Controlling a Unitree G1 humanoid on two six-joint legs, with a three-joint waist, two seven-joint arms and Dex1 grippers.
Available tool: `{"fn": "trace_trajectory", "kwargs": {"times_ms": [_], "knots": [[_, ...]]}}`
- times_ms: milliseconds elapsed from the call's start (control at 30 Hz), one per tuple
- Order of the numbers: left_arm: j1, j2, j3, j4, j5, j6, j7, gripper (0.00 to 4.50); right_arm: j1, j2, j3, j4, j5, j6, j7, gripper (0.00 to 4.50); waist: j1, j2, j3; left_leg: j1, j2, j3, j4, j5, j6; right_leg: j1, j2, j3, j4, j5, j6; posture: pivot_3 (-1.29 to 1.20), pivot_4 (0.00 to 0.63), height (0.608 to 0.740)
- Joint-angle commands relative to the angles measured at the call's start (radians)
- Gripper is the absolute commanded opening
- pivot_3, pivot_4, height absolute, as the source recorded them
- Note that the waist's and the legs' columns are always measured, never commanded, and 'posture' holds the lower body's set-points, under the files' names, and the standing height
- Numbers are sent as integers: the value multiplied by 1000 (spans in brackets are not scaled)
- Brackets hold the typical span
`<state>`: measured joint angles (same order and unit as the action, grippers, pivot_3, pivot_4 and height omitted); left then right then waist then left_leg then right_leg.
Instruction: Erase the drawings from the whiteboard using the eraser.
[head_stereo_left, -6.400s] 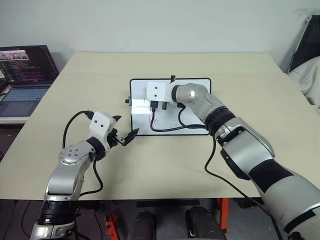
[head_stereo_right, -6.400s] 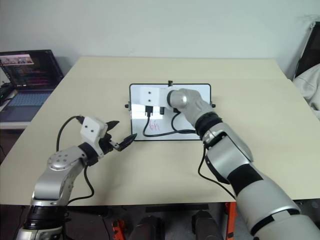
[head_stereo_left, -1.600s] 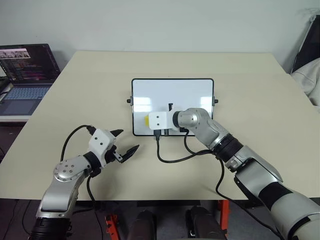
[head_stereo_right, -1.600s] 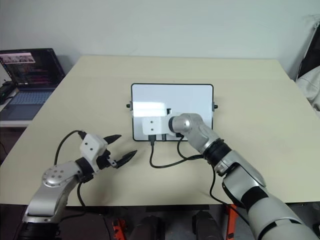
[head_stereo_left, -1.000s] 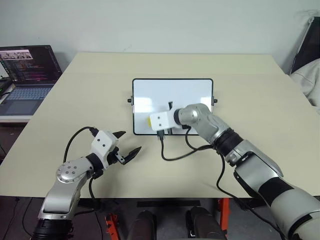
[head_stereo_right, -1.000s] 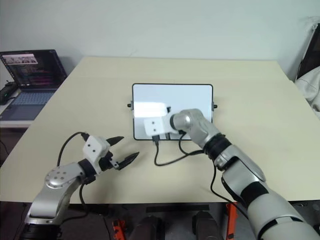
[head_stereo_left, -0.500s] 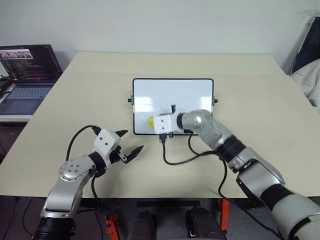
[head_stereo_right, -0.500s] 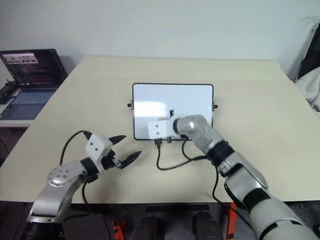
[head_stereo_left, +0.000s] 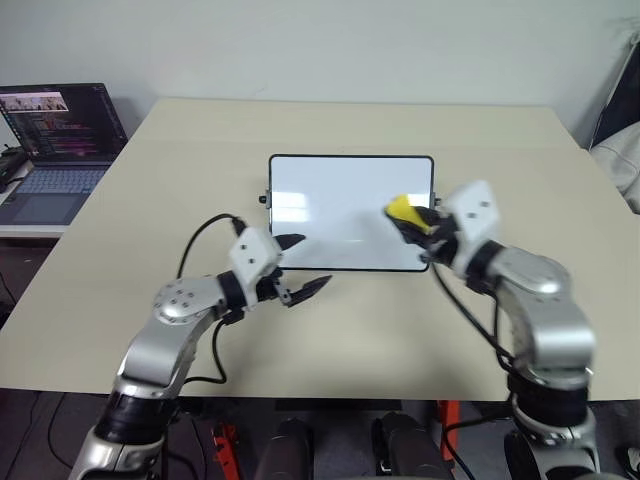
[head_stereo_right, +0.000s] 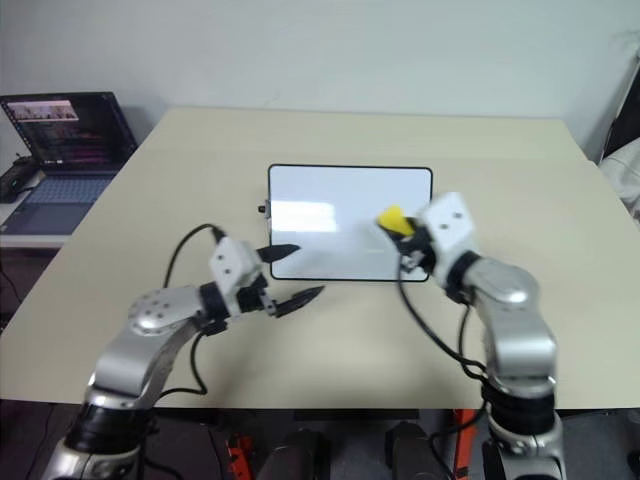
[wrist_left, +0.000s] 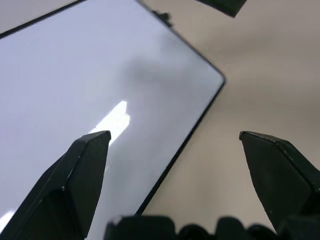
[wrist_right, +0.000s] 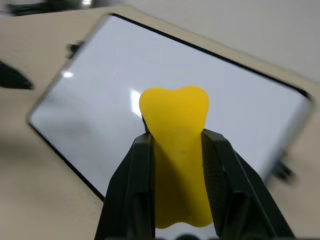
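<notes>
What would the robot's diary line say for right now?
whiteboard: no marks seen | eraser: in right gripper, held over board's right end | left gripper: open, holding nothing, at board's near left corner

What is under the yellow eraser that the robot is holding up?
Below the eraser, pinched in the right gripper, lies the whiteboard on the table. Its white surface looks wiped clean, with no drawings showing. The bit of board right behind the eraser is covered.

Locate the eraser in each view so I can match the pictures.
Left eye view: eraser over the whiteboard's right side, in the right gripper.
Right eye view: same place.
Left wrist view: not in it.
Right wrist view: centre, clamped between the fingers.
Shared landmark: the whiteboard.
</notes>
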<state>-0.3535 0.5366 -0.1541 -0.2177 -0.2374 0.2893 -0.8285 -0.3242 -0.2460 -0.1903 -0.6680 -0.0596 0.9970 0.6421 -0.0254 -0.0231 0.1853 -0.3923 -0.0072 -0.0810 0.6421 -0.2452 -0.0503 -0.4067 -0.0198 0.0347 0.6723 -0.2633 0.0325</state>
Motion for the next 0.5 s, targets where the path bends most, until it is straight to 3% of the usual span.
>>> {"fn": "trace_trajectory", "kwargs": {"times_ms": [33, 167, 267, 500], "knots": [[-99, -58, -77, 72, 21, -61, -59, 4500, 71, -5, -85, -47, 7, 78, -89, 965, -6, 0, 0, 0, 0, 1, 0, 0, 0, 0, 0, 0, 0, 0, 0, 0, 150, 740], [-215, -130, -148, 192, 38, -105, -130, 4500, 117, 38, -89, 19, 32, 147, -170, 965, -13, 0, 0, 2, -1, 4, 0, 0, 0, 0, 2, 2, 0, -2, 4, 0, 150, 740], [-275, -169, -193, 275, 75, -161, -161, 4500, 121, 40, -62, 125, 32, 81, -213, 965, -17, 0, 0, 3, -1, 6, 0, 0, 0, 0, 4, 4, 1, -2, 4, 0, 150, 740], [-316, -217, -217, 346, 112, -206, -190, 4500, 7, 46, -93, 307, 61, 15, -326, 965, -19, 0, 0, 3, -1, 7, 0, 0, 0, 0, 3, 5, 1, -2, 4, 0, 150, 740]]}}
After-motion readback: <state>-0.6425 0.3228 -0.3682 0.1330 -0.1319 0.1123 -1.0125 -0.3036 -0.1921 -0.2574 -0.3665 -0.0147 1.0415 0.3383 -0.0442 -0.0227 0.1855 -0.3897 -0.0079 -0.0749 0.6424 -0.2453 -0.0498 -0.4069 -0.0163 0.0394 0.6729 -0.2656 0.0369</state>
